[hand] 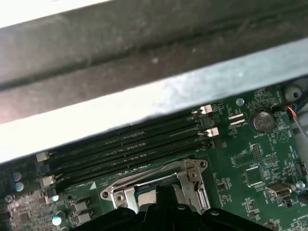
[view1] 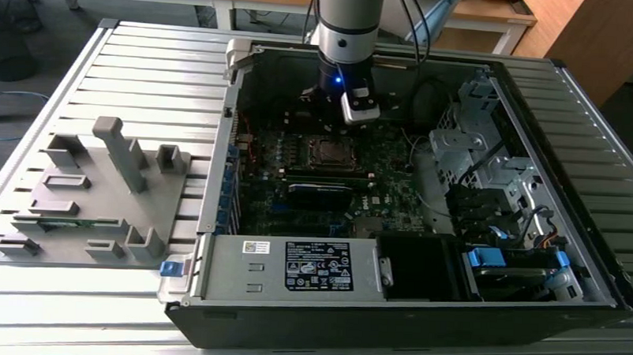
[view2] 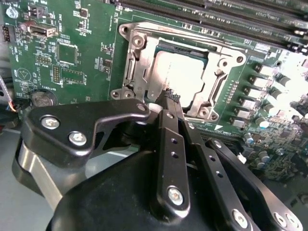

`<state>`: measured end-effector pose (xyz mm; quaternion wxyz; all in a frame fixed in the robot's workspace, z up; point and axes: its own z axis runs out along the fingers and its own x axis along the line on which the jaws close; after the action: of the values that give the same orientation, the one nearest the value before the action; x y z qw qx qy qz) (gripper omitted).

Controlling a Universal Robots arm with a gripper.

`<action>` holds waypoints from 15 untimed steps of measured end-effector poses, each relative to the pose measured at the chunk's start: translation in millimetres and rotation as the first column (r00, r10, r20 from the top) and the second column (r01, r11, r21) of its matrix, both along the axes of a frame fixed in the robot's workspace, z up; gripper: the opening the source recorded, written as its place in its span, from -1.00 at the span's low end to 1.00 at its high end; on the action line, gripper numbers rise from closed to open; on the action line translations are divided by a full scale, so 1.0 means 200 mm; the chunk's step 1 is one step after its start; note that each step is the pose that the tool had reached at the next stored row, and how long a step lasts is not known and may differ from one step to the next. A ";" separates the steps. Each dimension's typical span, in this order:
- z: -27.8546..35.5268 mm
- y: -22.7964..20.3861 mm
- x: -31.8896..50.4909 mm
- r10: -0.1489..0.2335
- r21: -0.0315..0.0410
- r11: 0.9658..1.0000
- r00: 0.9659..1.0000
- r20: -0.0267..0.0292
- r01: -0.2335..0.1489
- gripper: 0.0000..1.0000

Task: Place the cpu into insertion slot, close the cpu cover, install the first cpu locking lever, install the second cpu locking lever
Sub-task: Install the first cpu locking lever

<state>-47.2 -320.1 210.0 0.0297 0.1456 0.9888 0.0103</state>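
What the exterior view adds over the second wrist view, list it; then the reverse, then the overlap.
Exterior view: the whole open computer case, the grey fixture tray to the exterior view's left of it, and the arm reaching in.
Second wrist view: the cpu seated, the cpu cover framing it.
Both: the motherboard and the gripper, shut, at the insertion slot.

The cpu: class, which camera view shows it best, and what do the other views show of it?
The second wrist view: the cpu lies in the insertion slot, its silver top in plain sight just beyond the claw. The exterior view shows the socket small and dark. The first wrist view shows the socket's metal frame, partly behind the claw.
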 end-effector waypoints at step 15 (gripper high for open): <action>-0.003 -0.092 -0.010 0.053 0.000 0.999 0.999 0.000 -0.053 -0.79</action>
<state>-49.3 -338.5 209.4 0.0294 0.1193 0.9924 0.0111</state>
